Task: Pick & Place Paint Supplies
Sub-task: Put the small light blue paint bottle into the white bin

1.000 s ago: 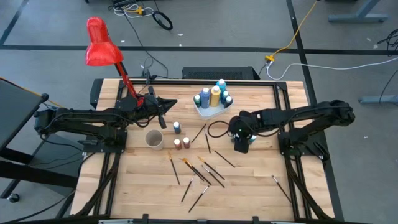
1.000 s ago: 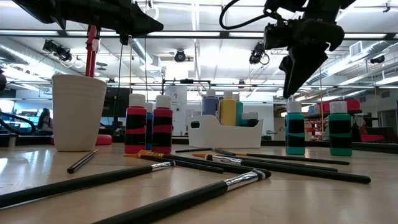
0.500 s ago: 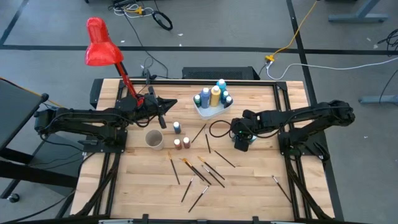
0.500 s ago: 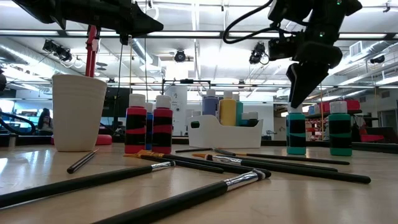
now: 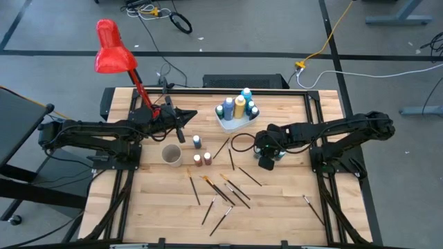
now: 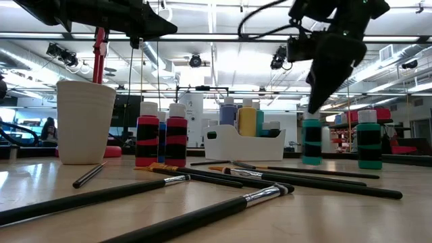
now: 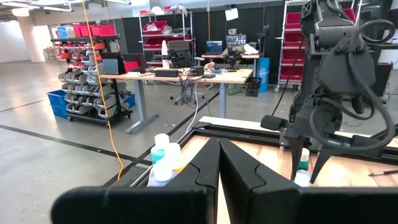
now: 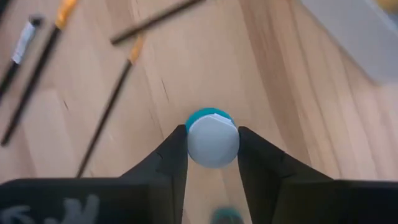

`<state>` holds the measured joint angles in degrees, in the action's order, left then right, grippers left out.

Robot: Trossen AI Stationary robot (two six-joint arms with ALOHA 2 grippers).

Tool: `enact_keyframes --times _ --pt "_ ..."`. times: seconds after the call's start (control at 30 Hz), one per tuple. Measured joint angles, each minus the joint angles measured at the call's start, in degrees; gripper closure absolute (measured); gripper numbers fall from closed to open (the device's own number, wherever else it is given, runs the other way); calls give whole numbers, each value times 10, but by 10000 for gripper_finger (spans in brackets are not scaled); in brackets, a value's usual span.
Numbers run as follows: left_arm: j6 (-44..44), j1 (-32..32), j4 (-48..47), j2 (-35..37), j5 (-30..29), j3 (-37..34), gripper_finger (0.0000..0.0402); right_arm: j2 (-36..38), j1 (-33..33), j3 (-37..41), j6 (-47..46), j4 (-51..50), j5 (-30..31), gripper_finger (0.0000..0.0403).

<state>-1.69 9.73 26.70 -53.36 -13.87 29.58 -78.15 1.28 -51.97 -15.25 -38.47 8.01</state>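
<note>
Since a second ago my right gripper (image 8: 212, 144) has dropped and closed onto the teal bottle (image 8: 212, 138) — upright between my fingers, cap upward, tray (image 5: 232, 123) just beyond. Left gripper (image 7: 219, 163) shut, idle.

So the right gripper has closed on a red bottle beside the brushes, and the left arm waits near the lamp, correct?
Not quite: the bottle between the right gripper fingers is teal with a white cap, not red, as the right wrist view shows. The red bottles stand near the cup. The rest holds: brushes lie nearby, and the left gripper waits near the lamp.
</note>
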Motion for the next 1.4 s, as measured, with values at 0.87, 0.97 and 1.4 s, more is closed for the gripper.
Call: enact_keyframes --times 0.87,0.97,1.4 --pt "0 0 0 0 0 0 384 -6 -165 -91 178 99 85 288" --pt "0 0 0 0 0 0 384 -19 -205 -91 184 101 62 288" --pt "-2 0 1 0 0 0 384 -112 -286 -91 218 131 3 284"
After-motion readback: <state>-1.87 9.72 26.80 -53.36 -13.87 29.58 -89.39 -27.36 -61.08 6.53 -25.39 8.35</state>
